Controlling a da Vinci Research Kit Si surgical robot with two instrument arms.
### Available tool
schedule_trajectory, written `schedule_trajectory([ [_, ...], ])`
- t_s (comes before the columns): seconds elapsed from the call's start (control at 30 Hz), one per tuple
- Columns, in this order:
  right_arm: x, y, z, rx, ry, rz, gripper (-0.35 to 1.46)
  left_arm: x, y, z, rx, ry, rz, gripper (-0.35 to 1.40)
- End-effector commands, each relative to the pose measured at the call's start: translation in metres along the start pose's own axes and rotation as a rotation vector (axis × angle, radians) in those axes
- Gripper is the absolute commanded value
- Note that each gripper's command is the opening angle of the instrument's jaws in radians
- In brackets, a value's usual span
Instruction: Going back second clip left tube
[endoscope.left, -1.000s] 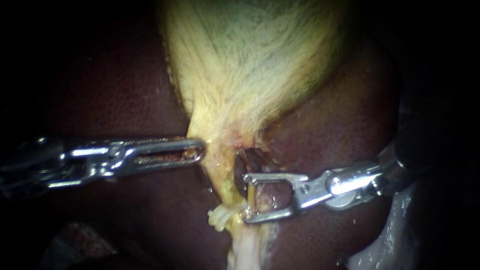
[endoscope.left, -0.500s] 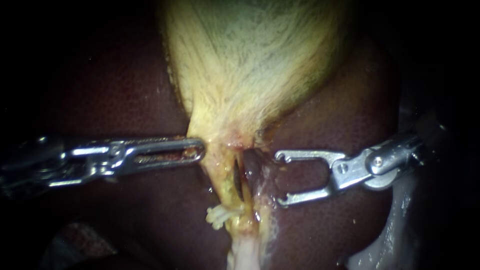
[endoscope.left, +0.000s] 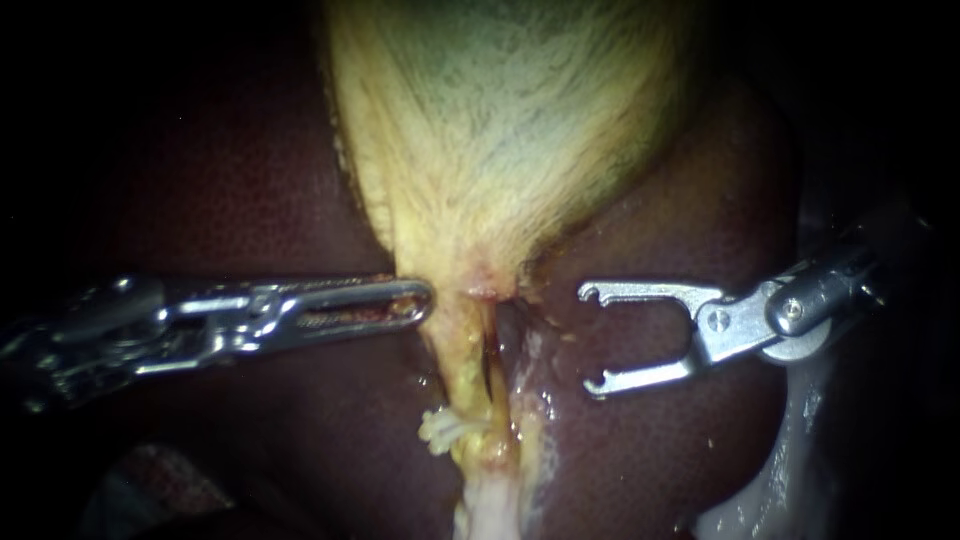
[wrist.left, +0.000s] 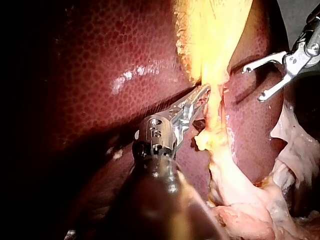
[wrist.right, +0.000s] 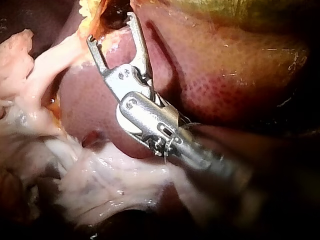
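Though clip shows only as whitish ends at left of tube, right instrument gapes empty near it (left instrument clamps gallbladder)

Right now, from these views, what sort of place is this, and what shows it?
Probably a surgical practice bench: a dark red-brown liver and a pale yellow-green gallbladder lie bare, ragged whitish tissue loose at their edge, and my slender shiny metal left instrument and right instrument reach in at them.
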Motion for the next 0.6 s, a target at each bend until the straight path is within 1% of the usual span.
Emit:
schedule_trajectory([
  [0.03, 0.0001, -0.0001, 0.0000, 0.000, 0.000, 0.000, 0.60, 0.0001, 0.0000, 0.0002, 0.000, 0.005, 0.001, -0.35],
  [0.17, 0.0001, -0.0001, 0.0000, 0.000, 0.000, 0.000, 0.60, 0.0004, 0.0001, 0.0007, 0.000, 0.011, 0.003, -0.35],
  [0.6, 0.0002, -0.0004, -0.0001, 0.001, 0.000, 0.000, 0.60, 0.0006, 0.0002, 0.0009, 0.003, 0.016, 0.005, -0.35],
])
